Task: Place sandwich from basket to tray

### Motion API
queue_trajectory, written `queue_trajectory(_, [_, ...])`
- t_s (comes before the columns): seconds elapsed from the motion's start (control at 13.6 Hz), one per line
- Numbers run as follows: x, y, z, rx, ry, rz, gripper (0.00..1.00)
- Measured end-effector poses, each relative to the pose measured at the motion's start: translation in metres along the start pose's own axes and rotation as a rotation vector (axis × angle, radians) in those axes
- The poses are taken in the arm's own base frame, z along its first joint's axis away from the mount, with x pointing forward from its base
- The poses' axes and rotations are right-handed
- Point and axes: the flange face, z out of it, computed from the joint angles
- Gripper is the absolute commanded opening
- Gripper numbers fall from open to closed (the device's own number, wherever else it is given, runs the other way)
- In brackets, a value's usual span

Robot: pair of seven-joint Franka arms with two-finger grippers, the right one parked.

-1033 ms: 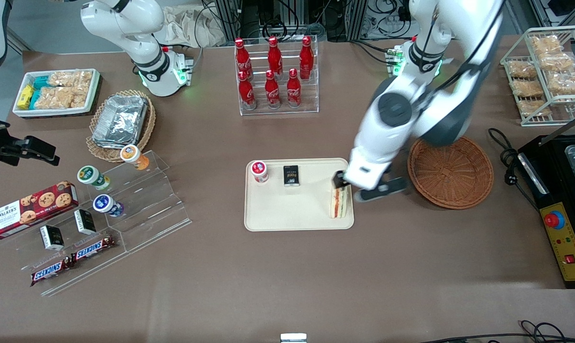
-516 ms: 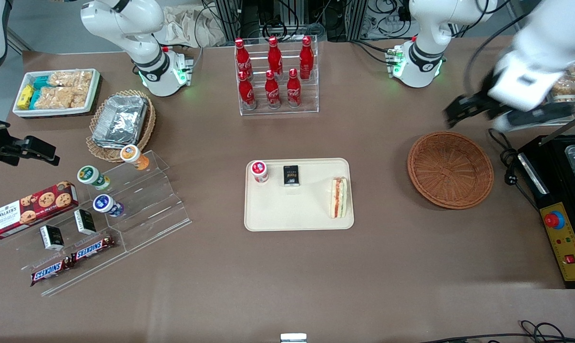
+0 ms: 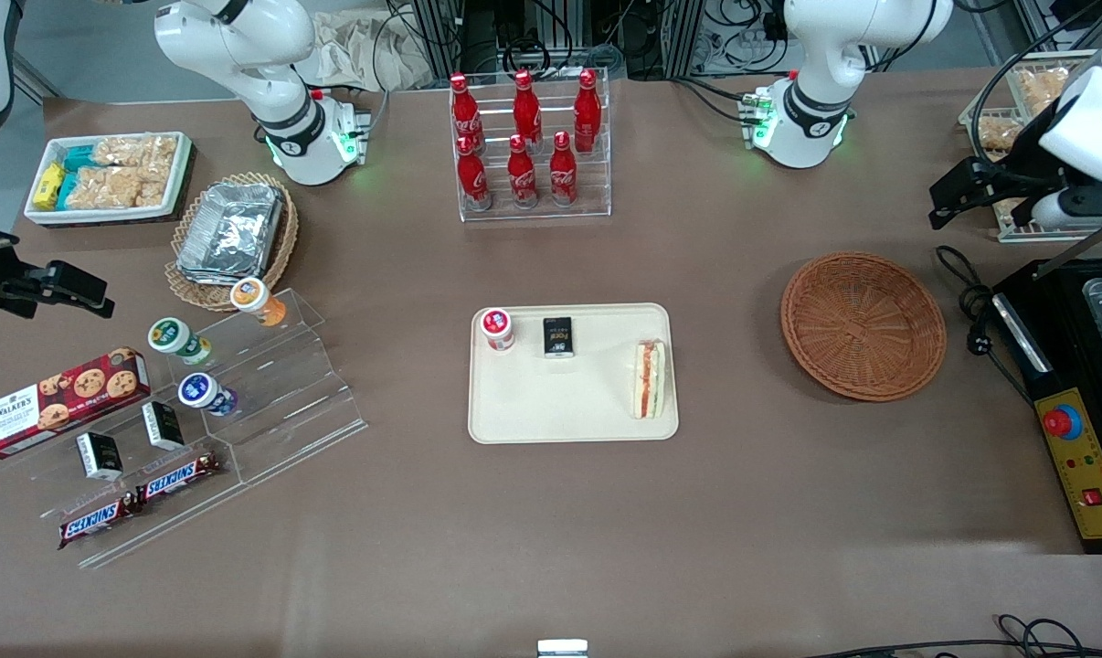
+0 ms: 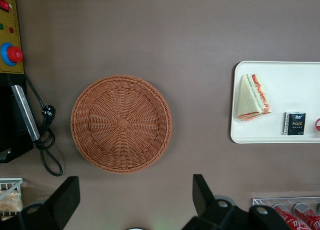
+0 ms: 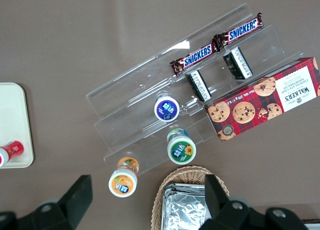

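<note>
Gripper spread wide and holding nothing, raised above the worktop at the working arm's end, basket nearer the front camera with nothing in it, sandwich lying on the tray well apart from the basket

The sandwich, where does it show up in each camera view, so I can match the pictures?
Front view: the sandwich lies on the cream tray, at its edge nearest the wicker basket.
Left wrist view: same spot, with the open gripper high above the table.
Right wrist view: not in it.
Shared landmark: the tray.
</note>
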Motion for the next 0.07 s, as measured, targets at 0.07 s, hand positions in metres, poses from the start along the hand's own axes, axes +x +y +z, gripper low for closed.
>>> queue_trajectory(0.07, [0.0022,-0.0085,0.0008,0.002,-0.001,-0.018,1.0])
